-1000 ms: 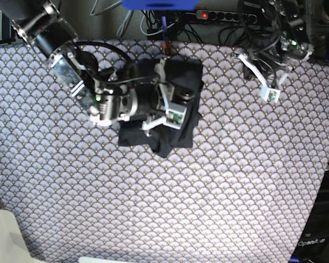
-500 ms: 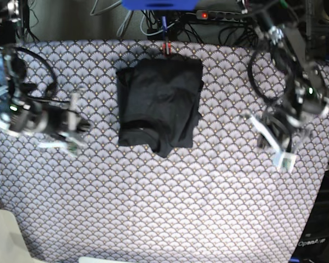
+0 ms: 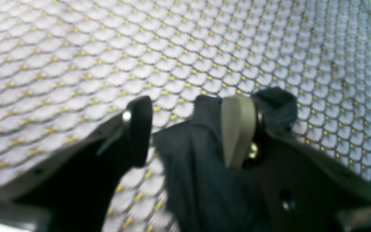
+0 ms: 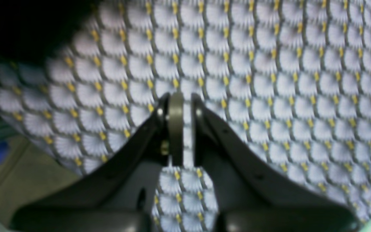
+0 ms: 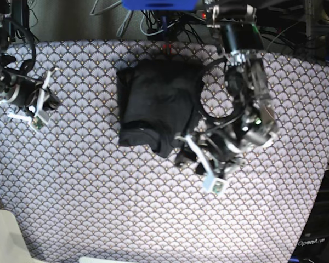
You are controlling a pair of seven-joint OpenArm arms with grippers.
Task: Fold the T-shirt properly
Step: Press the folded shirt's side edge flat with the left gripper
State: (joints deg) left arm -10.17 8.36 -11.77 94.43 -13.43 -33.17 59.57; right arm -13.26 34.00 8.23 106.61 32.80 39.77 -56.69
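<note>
Base view: T-shirt (image 5: 156,104) folded into dark block, lying on tabletop (image 5: 126,208) toward far edge, centre. Left tool (image 5: 193,158) at garment's near right corner, well above table. Left wrist view: left tool (image 3: 185,129) spread wide, nothing between fingers, T-shirt on table beyond them. Right tool (image 5: 39,107) well apart, off to garment's side over bare patterned cloth; right wrist view: right tool (image 4: 185,129) clenched, nothing in it.

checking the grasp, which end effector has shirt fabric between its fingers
Neither: the left end effector's spread fingers hold no cloth. The right end effector is shut over bare tablecloth.
</note>
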